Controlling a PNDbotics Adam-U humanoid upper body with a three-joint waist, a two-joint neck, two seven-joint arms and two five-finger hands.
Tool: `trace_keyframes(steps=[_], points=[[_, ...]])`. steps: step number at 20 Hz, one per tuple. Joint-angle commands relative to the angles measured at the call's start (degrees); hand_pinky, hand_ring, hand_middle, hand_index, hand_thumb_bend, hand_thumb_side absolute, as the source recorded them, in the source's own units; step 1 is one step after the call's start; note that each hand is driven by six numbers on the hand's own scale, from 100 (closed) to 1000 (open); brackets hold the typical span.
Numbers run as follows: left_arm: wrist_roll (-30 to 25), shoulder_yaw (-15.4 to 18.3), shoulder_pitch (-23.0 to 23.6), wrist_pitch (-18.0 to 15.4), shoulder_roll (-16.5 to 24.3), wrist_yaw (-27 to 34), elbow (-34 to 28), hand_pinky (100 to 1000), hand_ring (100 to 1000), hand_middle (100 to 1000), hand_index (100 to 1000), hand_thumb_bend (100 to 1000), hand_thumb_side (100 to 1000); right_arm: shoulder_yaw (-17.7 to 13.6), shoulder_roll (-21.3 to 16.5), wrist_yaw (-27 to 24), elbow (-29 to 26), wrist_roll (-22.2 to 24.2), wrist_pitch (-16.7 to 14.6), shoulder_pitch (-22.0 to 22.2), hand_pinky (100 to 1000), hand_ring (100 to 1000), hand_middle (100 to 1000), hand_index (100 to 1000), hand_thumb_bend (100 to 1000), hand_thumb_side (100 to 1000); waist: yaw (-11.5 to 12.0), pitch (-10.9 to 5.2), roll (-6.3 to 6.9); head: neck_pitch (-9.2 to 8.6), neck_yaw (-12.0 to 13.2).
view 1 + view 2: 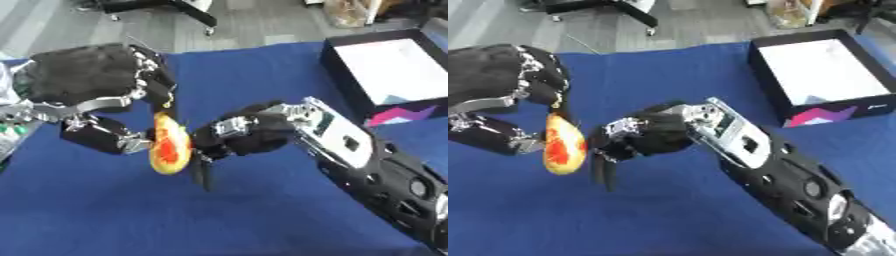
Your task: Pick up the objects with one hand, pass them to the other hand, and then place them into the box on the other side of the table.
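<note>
Centre-left of frame: left hand (96,85) fingers clamped on orange-yellow oval fruit-shaped object (170,145); right hand (249,132) just beside it, fingers apart, pointing down. Black-walled white-floored box (820,65) upper right.

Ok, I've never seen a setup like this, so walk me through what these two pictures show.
Both pictures come from the two eyes of one camera in a humanoid robot's head, looking down at a table covered with a blue cloth. The black and silver shapes are its arms. The left robot hand has its fingers curled round a yellow and orange-red oval object, held above the cloth. The right robot hand is right beside that object, fingers pointing down; I cannot tell if they touch it. At the far right stands a black rectangular box with a white inside, empty in what shows.
</note>
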Motion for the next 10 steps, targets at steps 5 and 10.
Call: trace_keyframes(steps=[5, 10], points=[[-0.6, 0.4, -1.2, -0.2, 0.0, -0.1, 0.0, 701, 487, 378, 412, 100, 100, 0.3, -0.3, 1.9, -1.4, 0.2, -0.5, -1.4, 1000, 614, 615, 893, 100, 1000, 0.0, -1.15, -0.05, 0.03, -0.1], [-0.6, 0.4, -1.8, 0.0, -0.6, 0.4, -0.2, 700, 486, 377, 410, 100, 100, 0.8, 0.2, 4.0, -0.7, 0.2, -1.4, -1.7, 1000, 615, 616, 893, 100, 1000, 0.0, -1.19, -0.08, 0.00, -0.2]])
